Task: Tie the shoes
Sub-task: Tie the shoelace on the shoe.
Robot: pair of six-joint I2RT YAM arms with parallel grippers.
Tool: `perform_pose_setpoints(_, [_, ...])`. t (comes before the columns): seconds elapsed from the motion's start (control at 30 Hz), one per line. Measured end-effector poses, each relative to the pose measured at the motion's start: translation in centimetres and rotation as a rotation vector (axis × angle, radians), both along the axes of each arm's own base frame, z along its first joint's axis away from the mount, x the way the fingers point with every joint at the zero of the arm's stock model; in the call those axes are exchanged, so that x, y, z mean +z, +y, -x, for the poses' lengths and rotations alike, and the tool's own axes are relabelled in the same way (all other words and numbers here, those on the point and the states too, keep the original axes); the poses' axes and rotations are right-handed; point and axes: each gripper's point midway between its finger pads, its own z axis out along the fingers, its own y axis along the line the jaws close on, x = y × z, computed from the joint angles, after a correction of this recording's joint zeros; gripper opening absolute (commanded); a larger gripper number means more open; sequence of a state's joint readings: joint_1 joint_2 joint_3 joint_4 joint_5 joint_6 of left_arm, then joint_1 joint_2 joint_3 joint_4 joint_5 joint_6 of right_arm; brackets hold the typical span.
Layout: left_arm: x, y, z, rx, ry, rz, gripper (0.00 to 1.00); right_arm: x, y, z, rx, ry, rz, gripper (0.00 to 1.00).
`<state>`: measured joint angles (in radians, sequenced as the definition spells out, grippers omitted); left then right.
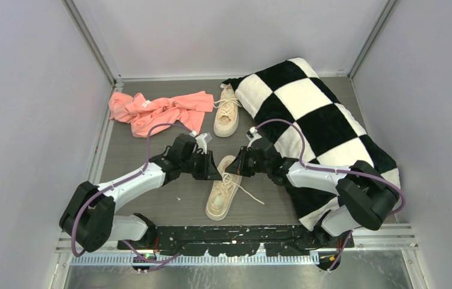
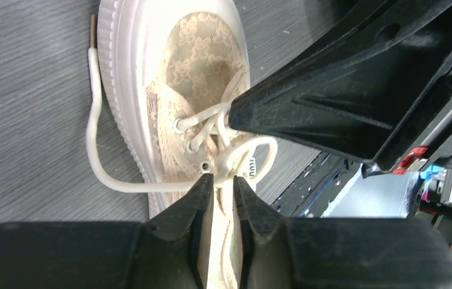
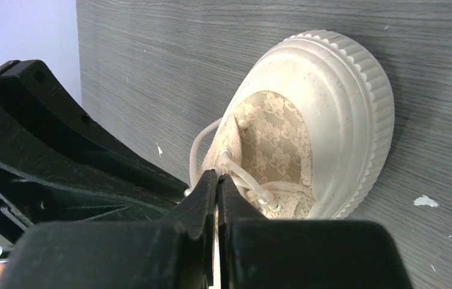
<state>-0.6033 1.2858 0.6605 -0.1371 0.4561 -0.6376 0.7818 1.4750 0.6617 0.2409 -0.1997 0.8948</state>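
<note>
The near shoe (image 1: 219,200) lies on the desk (image 1: 178,208) just beyond the arm bases. Its long axis runs near to far, heel toward the bases and toe away, leaning slightly to the right at the far end. One loose lace (image 1: 251,196) trails off its right side onto the desk, so that strand lies nearer the right arm.

Both grippers meet over the laced part of this shoe, one from each side and about equally close to the eyelets. The left gripper (image 2: 223,180) comes in from the left. It is parted a little and hangs right over the top eyelets, with a small loop (image 2: 266,150) just beside its tip, and I can make out nothing clamped in it. The right gripper (image 3: 217,177) comes in from the right and is closed, and a lace strand running up from the eyelets appears to be pinched in it.

As I judge it, the next pull should go sideways, across the shoe's long axis, each arm drawing toward its own side.

Farther back the far shoe (image 1: 226,117) lies along much the same line, between the cloth (image 1: 157,111) and the pillow (image 1: 320,120), touching the pillow's edge, its laces looking already bowed
</note>
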Motion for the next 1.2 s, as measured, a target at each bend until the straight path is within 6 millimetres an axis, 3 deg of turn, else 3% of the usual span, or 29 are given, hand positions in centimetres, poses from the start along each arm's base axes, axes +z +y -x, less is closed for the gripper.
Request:
perform_pose_setpoints(0.37, [1.0,1.3,0.2,0.007,-0.048,-0.05,0.42,0.0,-0.1,-0.1,0.007,-0.021,0.013,0.01])
perform_pose_setpoints(0.67, [2.0,0.8,-1.9,0.092,-0.098,-0.019,0.32,0.3,-0.1,-0.2,0.011,-0.033,0.011,0.01])
perform_pose_setpoints(0.93, [0.6,0.3,-3.3,0.155,-0.063,-0.021,0.3,0.4,-0.1,-0.2,0.012,-0.036,0.009,0.01])
perform_pose_setpoints(1.2, [-0.7,-0.3,-2.7,0.115,-0.012,-0.021,0.27,0.4,-0.1,-0.2,0.012,-0.037,0.01,0.01])
